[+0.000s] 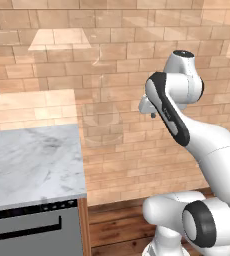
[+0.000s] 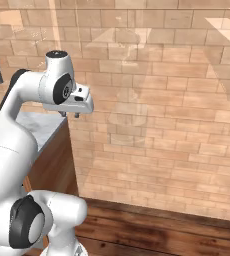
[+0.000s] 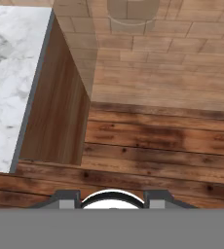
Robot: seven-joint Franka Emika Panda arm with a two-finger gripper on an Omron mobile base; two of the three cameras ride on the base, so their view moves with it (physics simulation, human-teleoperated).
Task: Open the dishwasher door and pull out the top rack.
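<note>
Gripper (image 2: 76, 115), fingers open, holding nothing, hangs high beside the marble counter (image 1: 32, 160), well clear of the closed dishwasher door (image 1: 32, 232); a blind descent risks striking the countertop edge instead of the handle (image 1: 24, 233)

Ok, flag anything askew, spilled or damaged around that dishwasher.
Nothing stands out. The dishwasher door sits shut and square under the marble counter, its black handle level. The wooden floor shows no spill. The gripper hangs open, away from the door.
</note>
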